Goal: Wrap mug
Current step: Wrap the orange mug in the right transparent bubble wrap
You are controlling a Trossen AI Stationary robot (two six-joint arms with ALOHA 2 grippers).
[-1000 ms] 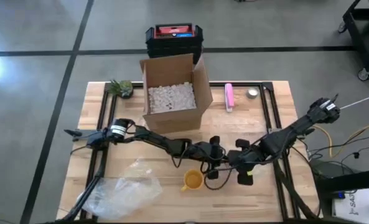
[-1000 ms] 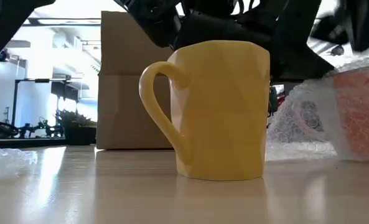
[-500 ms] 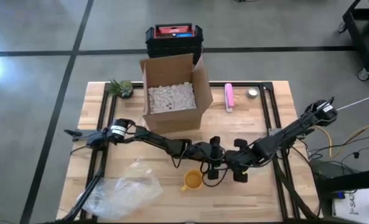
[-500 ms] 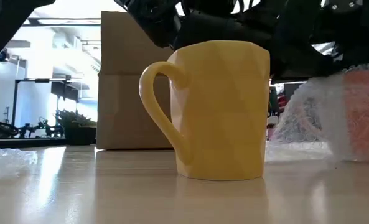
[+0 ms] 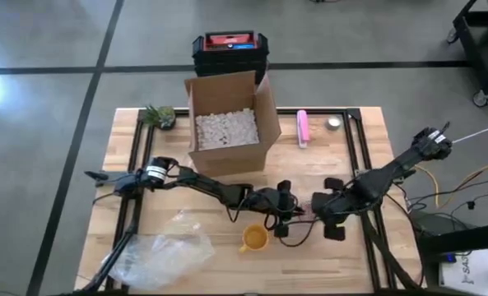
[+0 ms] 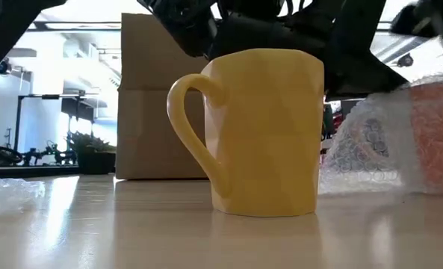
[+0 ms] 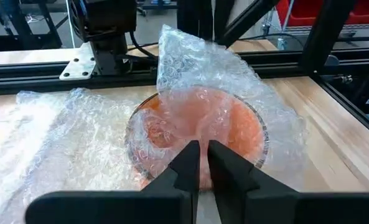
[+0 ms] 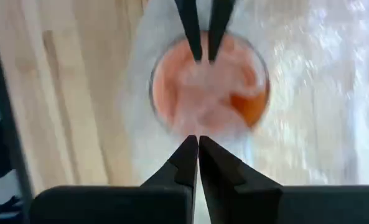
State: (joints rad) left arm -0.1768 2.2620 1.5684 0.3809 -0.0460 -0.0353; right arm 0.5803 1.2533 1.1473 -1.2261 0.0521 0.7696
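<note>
My left pincer, closed, pins bubble wrap into the orange mug at centre frame; my right pincer, tips together, is raised clear of it. Pulling could tear the wrap or tip the mug. I can read no writing.

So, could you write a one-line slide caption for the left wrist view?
Left gripper pinching bubble wrap at the rim of an orange mug on the wooden table.
</note>
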